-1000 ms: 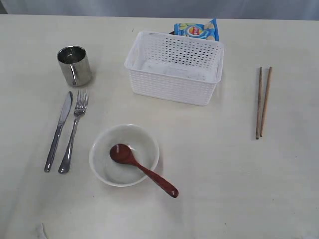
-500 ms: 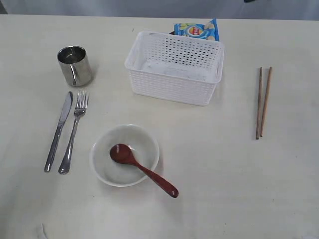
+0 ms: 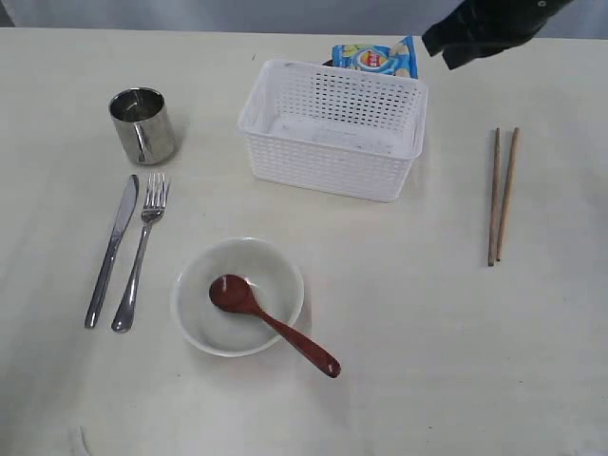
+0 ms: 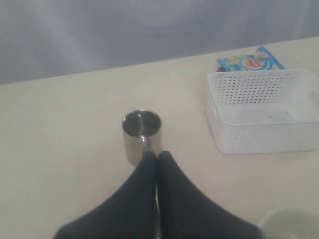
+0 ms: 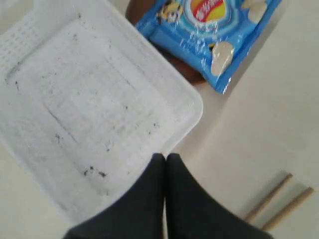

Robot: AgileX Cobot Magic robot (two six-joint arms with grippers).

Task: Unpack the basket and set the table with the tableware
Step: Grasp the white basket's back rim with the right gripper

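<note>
Exterior: high up, steep down-look over the whole cream-white tabletop. Left wrist: low, oblique, set back. Right wrist: close, near top-down. All three share the white perforated plastic basket.

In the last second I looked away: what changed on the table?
The right arm has swung into view at the top right, near the chip bag, its gripper shut. Basket, cup, knife, fork, bowl, spoon and chopsticks stayed put.
</note>
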